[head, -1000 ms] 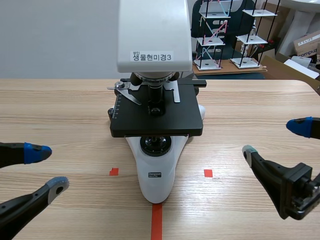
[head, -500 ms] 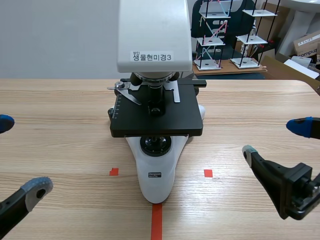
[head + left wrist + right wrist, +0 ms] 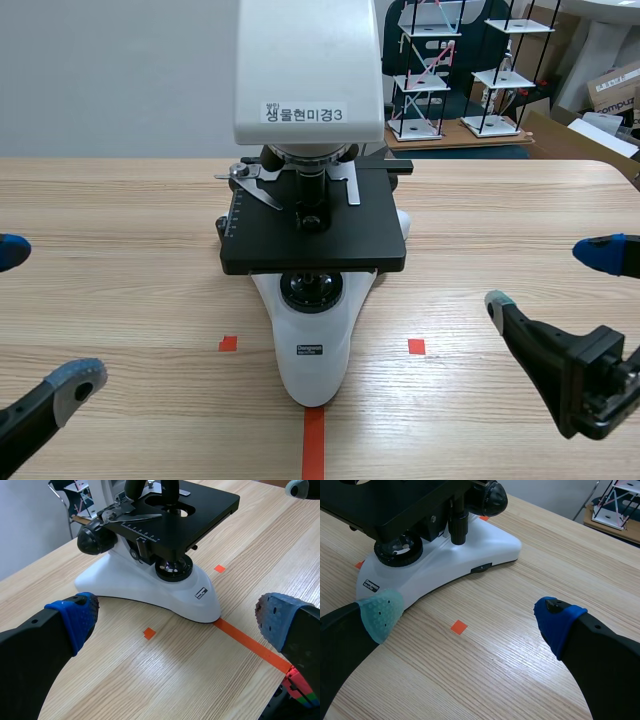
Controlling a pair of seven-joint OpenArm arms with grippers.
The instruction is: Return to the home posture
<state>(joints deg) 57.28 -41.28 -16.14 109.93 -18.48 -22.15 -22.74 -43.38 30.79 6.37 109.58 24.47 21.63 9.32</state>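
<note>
Wooden table, microscope between end effectors

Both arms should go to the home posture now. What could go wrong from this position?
The microscope stands between the open left gripper and right gripper; an inward swing could knock its base. Its black stage juts out sideways, so a rising finger might catch it.
</note>
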